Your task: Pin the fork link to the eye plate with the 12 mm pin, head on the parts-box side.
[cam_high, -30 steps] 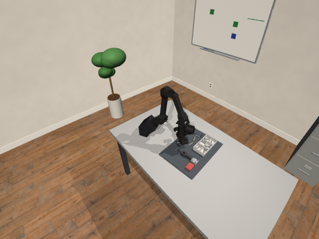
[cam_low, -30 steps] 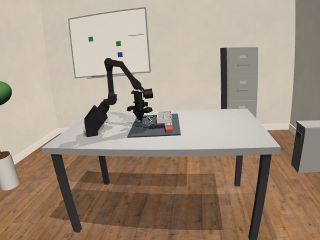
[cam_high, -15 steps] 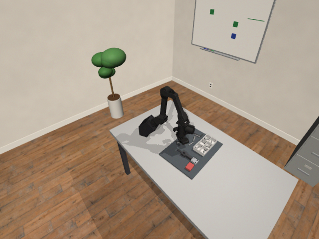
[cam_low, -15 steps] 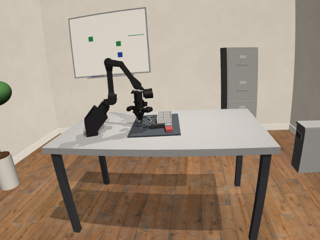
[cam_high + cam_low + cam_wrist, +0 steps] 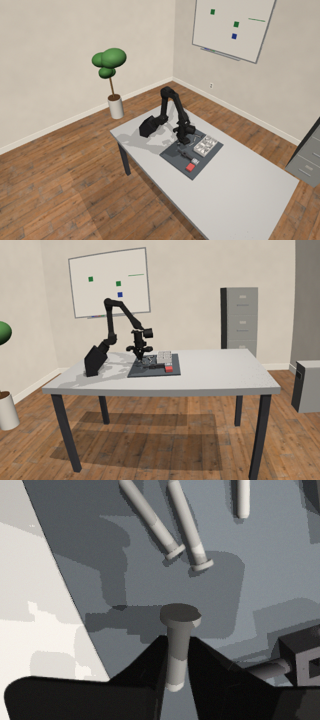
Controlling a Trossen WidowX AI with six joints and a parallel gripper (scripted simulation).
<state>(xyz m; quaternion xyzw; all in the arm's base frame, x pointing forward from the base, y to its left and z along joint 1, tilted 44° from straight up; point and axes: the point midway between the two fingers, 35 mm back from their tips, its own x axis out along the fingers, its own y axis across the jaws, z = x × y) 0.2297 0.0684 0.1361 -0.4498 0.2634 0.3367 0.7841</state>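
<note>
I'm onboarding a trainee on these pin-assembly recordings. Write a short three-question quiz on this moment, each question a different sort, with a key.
1. True or false: the black parallel-jaw gripper is shut on a grey headed metal pin.
2. How many other grey pins show on the dark grey mat in the wrist view? A) one B) three C) five
3. Fill in: in the top view, the small red block lies on the mat beside the ____ plate.

Key: 1 true; 2 B; 3 light grey.
</note>
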